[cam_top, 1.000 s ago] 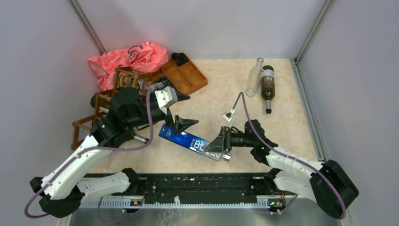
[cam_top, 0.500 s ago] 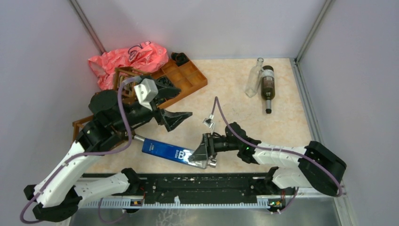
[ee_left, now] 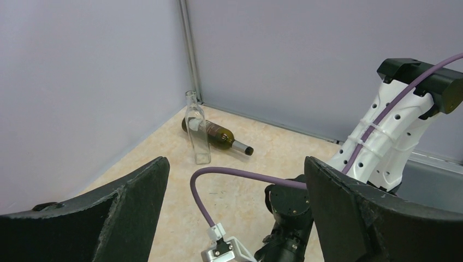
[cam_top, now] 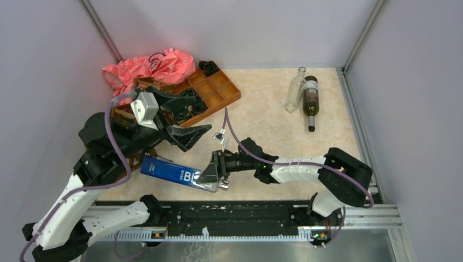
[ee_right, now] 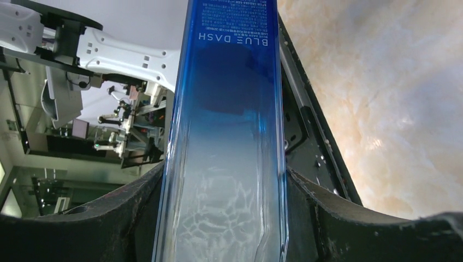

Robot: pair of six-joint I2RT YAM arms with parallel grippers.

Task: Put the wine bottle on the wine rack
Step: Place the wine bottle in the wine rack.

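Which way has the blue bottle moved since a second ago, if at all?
Yes: the blue bottle, gripped by the right tool, has gone left, away from the dark bottle lying far right, and slightly toward the near edge.

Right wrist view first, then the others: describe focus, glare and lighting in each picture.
Right wrist view: the blue bottle fills the frame, lettering sharp, tabletop glaring pale at right. Left wrist view: near fingers loom dark; far bottles look crisp. Top external view: even light, soft shadows.
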